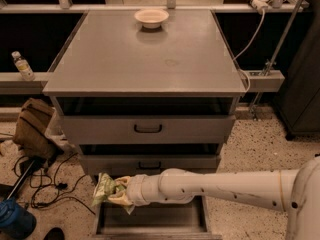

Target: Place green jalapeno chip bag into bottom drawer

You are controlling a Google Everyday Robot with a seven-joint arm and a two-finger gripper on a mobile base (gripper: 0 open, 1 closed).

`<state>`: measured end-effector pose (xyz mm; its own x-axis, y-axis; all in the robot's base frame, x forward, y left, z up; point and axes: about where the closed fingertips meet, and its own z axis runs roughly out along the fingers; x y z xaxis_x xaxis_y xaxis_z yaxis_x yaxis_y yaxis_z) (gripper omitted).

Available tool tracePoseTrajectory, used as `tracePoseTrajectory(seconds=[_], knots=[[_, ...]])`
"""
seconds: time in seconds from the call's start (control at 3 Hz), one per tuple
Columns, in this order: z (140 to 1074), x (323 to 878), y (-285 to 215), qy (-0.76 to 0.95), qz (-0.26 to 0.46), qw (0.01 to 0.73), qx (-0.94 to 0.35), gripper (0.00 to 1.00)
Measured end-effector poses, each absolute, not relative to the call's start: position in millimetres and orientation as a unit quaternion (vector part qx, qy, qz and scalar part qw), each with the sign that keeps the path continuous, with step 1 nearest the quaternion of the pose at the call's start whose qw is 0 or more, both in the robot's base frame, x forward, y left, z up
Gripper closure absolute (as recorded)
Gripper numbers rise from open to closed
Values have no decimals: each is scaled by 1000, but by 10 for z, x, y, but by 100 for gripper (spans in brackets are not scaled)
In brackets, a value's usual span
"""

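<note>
Over bottom drawer [150,221] — gripper [119,193], crumpled bag [104,188]

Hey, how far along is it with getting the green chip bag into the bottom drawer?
Done: the bottom grey metal drawer is pulled open. In hand: the gripper holds the crumpled green foil chip bag above the drawer's left edge. Left: release it inside.

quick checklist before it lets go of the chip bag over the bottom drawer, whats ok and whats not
1. Chip bag held in the gripper: ok.
2. Bottom drawer pulled open: ok.
3. Bag fully over the drawer: not ok, it hangs at the left wall, partly outside.
4. Room on the drawer floor: cannot tell, the arm hides part of it.
5. Arm below the middle drawer: ok.
</note>
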<state>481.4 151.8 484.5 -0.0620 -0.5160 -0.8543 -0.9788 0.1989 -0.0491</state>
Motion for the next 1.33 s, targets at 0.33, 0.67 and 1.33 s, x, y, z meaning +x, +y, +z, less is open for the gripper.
tracePoseTrajectory(seconds=[0.33, 0.67, 1.33], knots=[[4343, 4922, 1606, 681, 299, 424, -517, 100], [4343, 4922, 1606, 681, 299, 424, -517, 100], [3748, 4795, 1415, 719, 292, 408, -481, 100]])
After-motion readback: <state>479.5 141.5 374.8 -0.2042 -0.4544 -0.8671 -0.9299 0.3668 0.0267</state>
